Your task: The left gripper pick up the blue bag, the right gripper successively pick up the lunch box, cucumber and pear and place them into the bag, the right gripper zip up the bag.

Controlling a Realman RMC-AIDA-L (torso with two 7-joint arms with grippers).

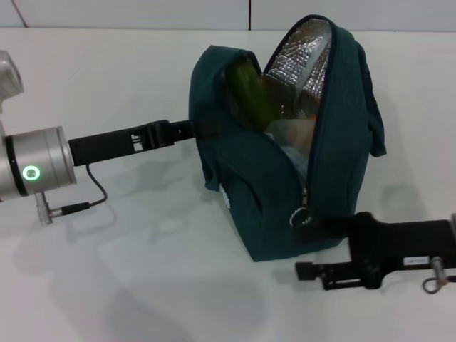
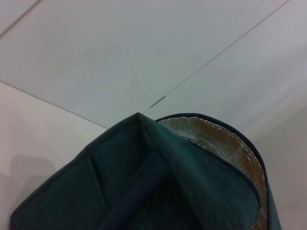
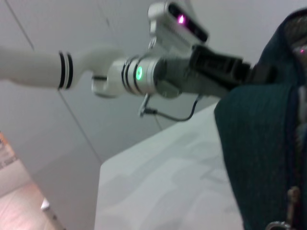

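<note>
Our left end effector (image 1: 187, 130) is reaching in from the left and pinching the bag (image 1: 278, 192) at its upper left side, holding it upright on the white tabletop (image 1: 142, 271). Its fingertips are pressing into the fabric, so we are reading them as closed on the bag. Its silver wrist is showing a green light ring (image 1: 30, 173), and a thin black cable (image 1: 92, 192) is hanging below it.

Our right end effector (image 1: 317, 226) is sitting low on the right, at the bag's front lower corner, right by the metal zipper pull (image 1: 302, 216). We cannot tell whether its fingers are spread or pressed together, since they are merging with the dark fabric.

The bag's top is gaping open, showing the silver foil lining (image 1: 303, 53). The cucumber (image 1: 249, 89) is standing slanted inside, against the left wall. Beneath it we are seeing something orange and something pale and clear, too hidden to name with certainty.

In the right wrist view, the left arm (image 3: 158, 74) is meeting the bag's edge (image 3: 259, 139).
</note>
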